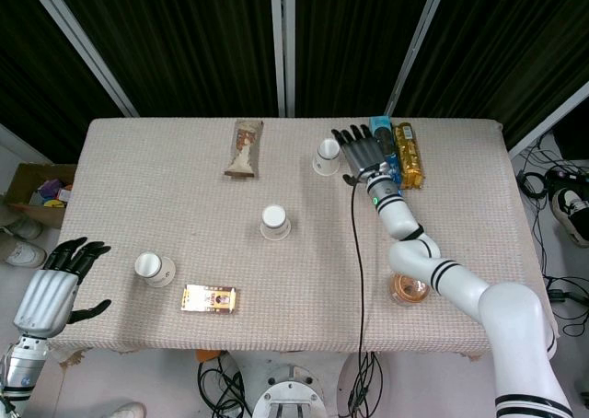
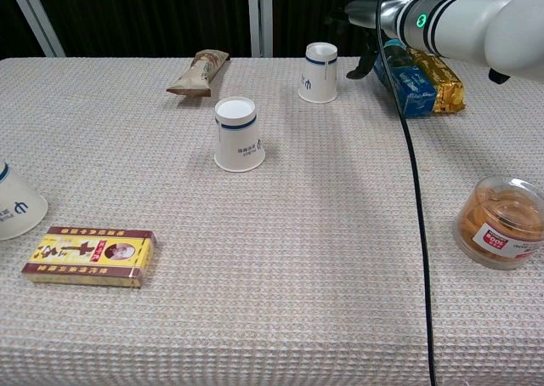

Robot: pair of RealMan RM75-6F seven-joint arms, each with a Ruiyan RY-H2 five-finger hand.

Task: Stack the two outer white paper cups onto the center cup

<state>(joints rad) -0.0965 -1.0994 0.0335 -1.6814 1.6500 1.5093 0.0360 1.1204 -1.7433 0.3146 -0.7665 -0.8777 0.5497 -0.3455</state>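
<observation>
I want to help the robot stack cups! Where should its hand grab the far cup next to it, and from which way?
Probably around the far cup's side wall. It stands upside down, wide rim on the table, so there is no open top to hook. The right hand is open just beside it on the snack-packet side, so closing in sideways from there, fingers wrapping the tapered wall, looks easiest.

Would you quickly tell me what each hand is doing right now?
Left hand: open, fingers spread, holding nothing.
Right hand: open, fingers spread beside the far cup, not gripping it.

center cup (image 1: 275,222) mid-table, outer cups (image 1: 154,269) front-left, (image 1: 327,156) back-right
</observation>
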